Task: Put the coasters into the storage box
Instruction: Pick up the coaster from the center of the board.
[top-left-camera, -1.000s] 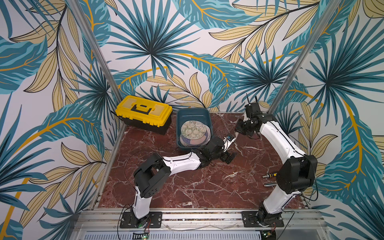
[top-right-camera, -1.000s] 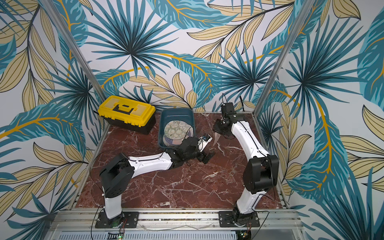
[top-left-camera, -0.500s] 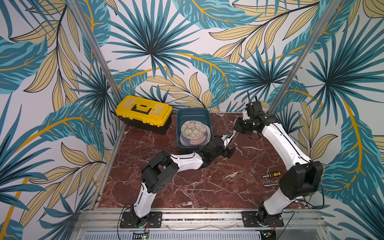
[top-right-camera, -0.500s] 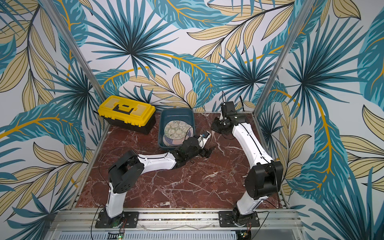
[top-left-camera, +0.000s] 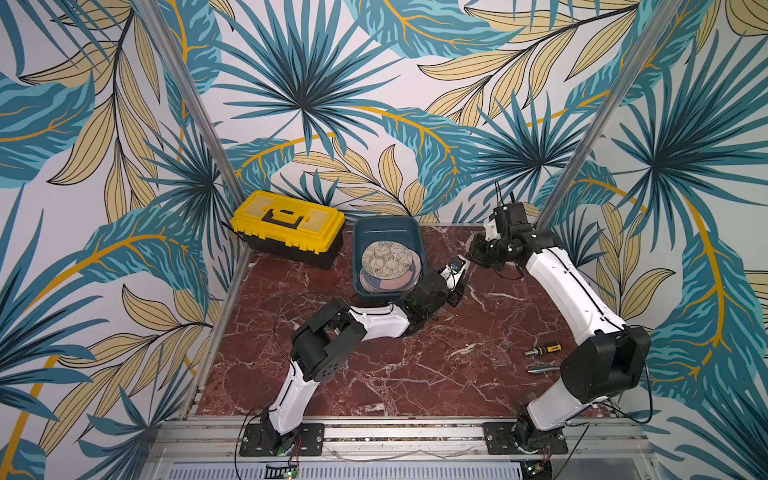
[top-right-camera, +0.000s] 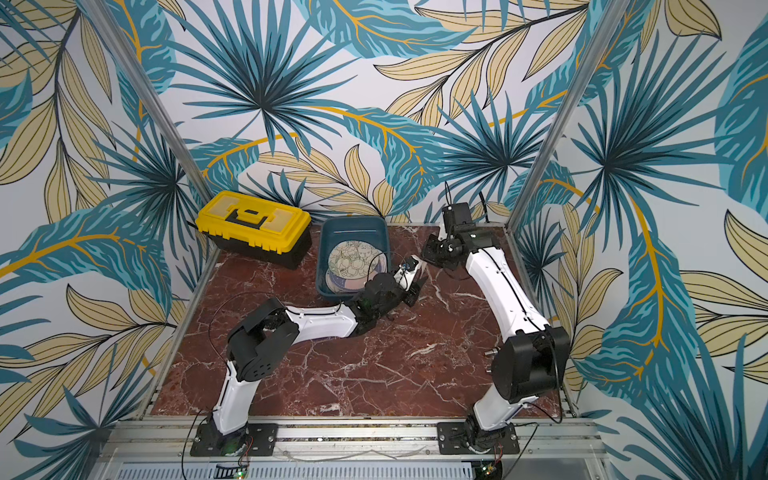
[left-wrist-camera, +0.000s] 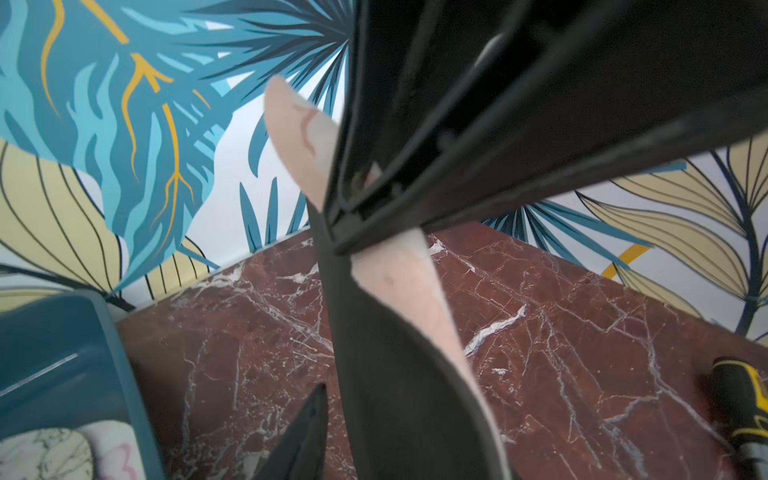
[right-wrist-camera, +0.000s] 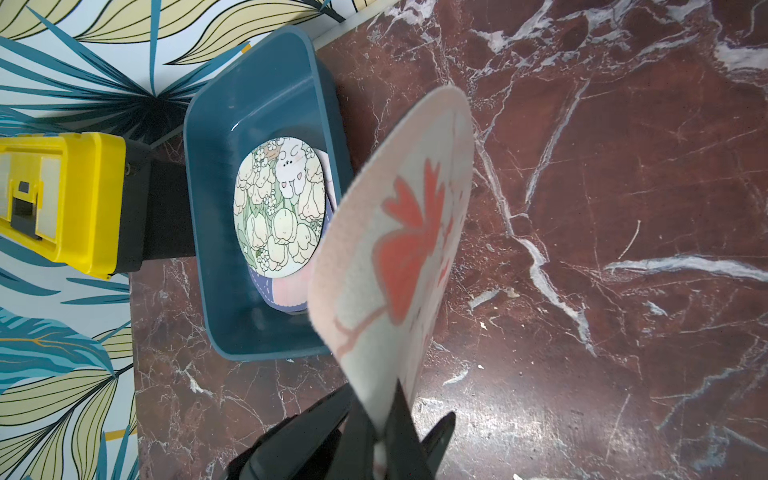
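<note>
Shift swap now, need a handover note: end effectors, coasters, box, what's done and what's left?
Right end effector: shut on a pink coaster, held on edge in the air beside the box.
Left end effector: close to that coaster; can't tell whether it's open or gripping.
Done: a stack of coasters lies in the box.
Left: get the held coaster into the box. No others seen on the table, though the arms hide part of it.
</note>
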